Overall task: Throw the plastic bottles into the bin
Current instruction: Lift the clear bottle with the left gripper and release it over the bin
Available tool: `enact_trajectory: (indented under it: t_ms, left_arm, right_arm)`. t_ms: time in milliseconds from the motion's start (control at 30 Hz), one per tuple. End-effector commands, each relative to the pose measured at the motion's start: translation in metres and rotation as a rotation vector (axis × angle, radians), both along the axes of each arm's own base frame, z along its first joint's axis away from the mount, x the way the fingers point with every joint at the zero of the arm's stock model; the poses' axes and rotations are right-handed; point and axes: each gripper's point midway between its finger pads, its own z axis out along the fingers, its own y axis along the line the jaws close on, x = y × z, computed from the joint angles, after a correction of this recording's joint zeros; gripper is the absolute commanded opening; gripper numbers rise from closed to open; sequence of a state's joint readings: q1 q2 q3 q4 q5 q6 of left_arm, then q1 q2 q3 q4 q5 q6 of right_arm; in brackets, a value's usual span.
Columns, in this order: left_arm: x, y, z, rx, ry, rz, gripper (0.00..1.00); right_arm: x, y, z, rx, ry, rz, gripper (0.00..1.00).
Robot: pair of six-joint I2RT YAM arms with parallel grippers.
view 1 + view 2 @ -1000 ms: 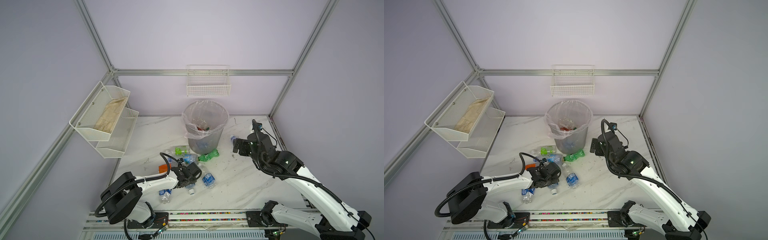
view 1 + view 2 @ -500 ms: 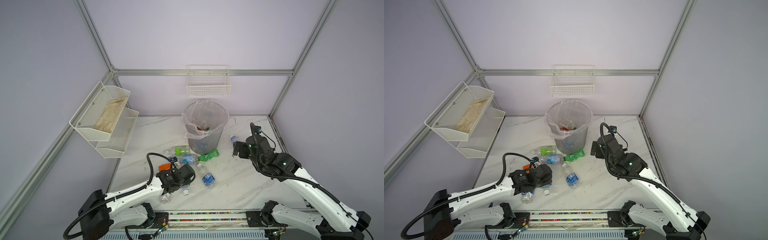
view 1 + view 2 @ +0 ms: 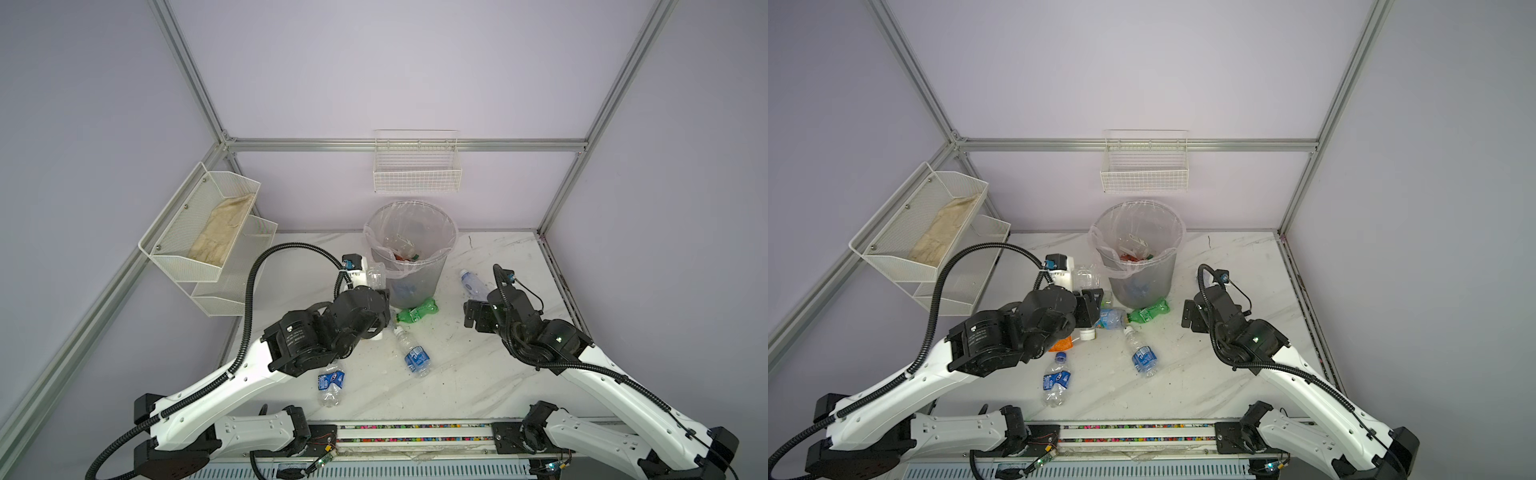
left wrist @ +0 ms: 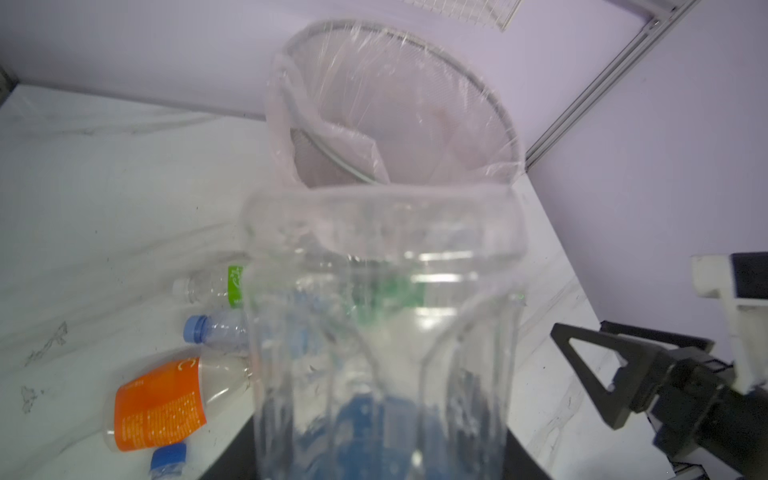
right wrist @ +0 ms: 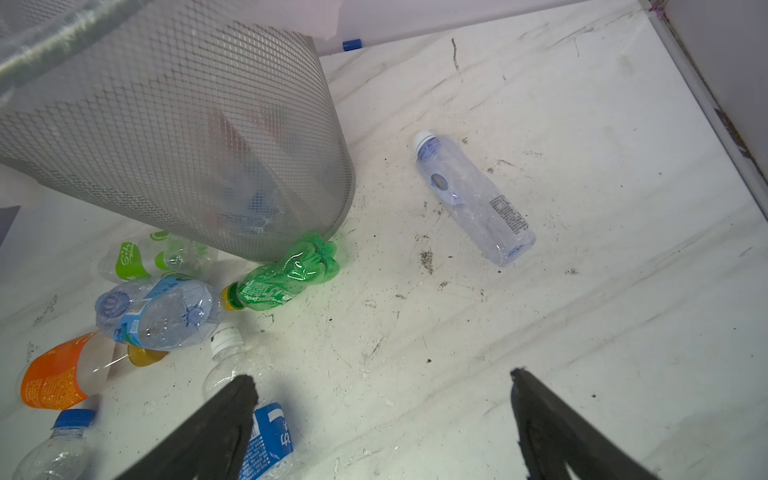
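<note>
1. Clear plastic bottle (image 3: 376, 275), gripped in the left jaws, hangs just beside the bin (image 3: 419, 284), base end pointing towards it.
2. Right jaws gape empty; left arm (image 3: 232, 382) is nearer.

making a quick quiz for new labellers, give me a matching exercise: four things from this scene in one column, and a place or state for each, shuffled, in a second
Column one
1. all-green bottle
2. clear bottle closest to the left wrist camera
3. white-capped pale bottle
4. right claw

Column two
A. lying alone on the table, apart from the others
B. open, holding nothing
C. crushed, lying against the foot of the bin
D. gripped in the left claw, up near the bin's rim

Pairs: 1-C, 2-D, 3-A, 4-B
</note>
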State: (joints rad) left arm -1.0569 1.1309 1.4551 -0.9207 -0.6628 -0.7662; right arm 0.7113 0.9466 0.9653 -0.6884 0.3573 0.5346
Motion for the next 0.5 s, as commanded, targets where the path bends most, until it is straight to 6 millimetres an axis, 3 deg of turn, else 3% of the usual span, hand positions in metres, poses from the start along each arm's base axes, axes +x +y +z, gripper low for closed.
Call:
enact_trajectory:
  t_ms: [0, 233, 467]
  left_arm:
    - [0.009, 0.000, 0.049, 0.103, -0.144, -0.027, 0.31]
    - [0.018, -0.024, 0.104, 0.107, -0.329, -0.108, 0.31]
    - [0.034, -0.048, 0.141, 0.146, -0.432, -0.146, 0.31]
  right_arm:
    - [0.000, -0.001, 0.004, 0.033, -0.023, -0.007, 0.97]
    - [-0.002, 0.001, 0.004, 0.042, -0.024, 0.006, 0.97]
    - [-0.004, 0.001, 0.005, 0.054, -0.025, 0.008, 0.97]
